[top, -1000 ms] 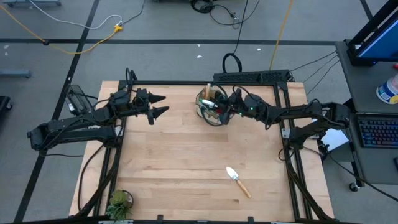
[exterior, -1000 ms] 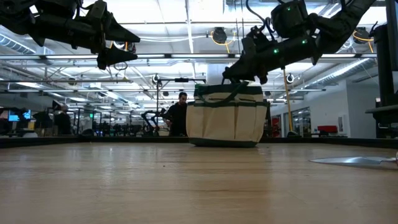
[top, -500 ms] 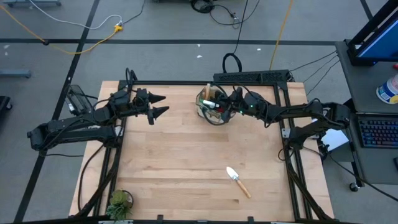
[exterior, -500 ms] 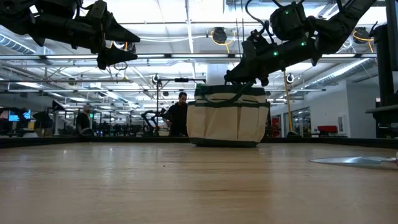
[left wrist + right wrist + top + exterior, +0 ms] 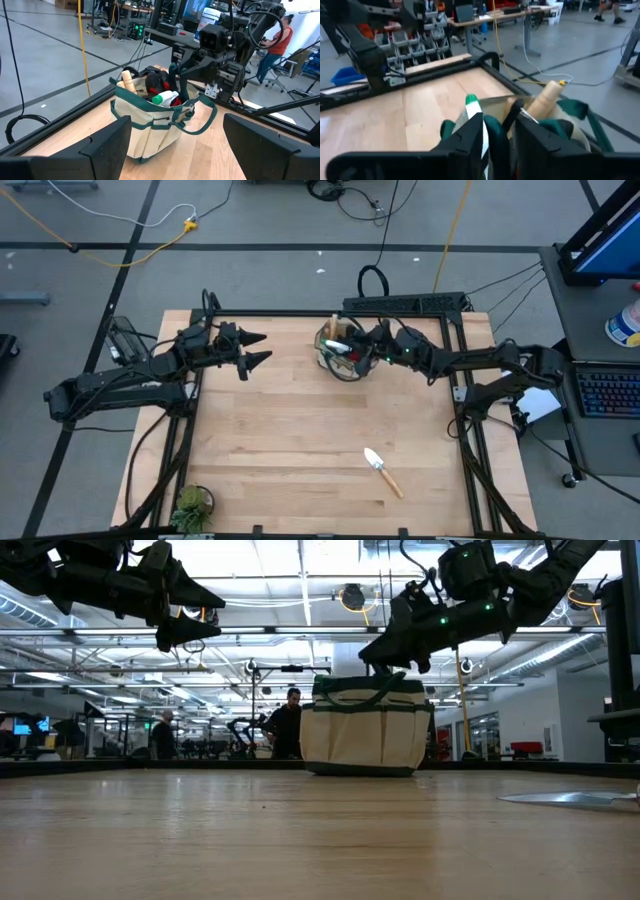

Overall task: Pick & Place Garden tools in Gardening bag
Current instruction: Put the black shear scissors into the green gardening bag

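Now my right tool (image 5: 362, 350) hangs over the bag (image 5: 340, 352), fingers slightly parted, grasping nothing; my left tool (image 5: 258, 348) waits beside it, released.

Both arms are matte black — slim jointed links with blocky housings at the joints and black cables looped along them. The left gripper (image 5: 257, 349) ends in two tapered, pointed black fingers. The right gripper (image 5: 384, 653) is the same dark build, with small green lights glowing on its wrist housing — a boxy black camera sits there.
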{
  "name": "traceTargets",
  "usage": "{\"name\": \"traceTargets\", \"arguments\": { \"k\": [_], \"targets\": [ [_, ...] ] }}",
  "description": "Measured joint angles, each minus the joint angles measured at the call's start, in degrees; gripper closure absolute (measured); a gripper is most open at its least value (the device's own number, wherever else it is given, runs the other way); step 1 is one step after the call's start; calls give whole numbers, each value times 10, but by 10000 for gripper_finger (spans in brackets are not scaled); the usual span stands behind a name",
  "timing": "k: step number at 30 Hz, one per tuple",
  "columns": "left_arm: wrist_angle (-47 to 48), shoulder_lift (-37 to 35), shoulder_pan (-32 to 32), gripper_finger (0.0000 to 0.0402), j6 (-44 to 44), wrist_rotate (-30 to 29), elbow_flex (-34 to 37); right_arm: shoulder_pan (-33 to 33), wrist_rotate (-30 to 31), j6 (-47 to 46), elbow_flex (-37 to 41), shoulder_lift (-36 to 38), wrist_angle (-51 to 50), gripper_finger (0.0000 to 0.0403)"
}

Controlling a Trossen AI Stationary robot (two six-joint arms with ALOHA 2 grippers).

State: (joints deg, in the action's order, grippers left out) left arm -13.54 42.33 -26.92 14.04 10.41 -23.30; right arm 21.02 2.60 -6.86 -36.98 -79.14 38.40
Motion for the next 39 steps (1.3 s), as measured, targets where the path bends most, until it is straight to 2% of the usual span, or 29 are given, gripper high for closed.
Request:
{"name": "traceTargets", "arguments": {
  "k": [7,13,17,28,39],
  "targets": [
    [0,0,0,78,0,0,0,-1,1,5,1,42,21,276],
    [-1,0,0,78,1,0,0,-1,1,16,0,82,4,271],
    [-1,0,0,78,6,0,0,0,-3,10,0,73,-31,271],
    [-1,0,0,78,15,0,0,0,-44,-23,0,19,-14,268],
    [0,0,0,78,14,0,0,2,-41,-47,0,20,-1,200]
  ]
}}
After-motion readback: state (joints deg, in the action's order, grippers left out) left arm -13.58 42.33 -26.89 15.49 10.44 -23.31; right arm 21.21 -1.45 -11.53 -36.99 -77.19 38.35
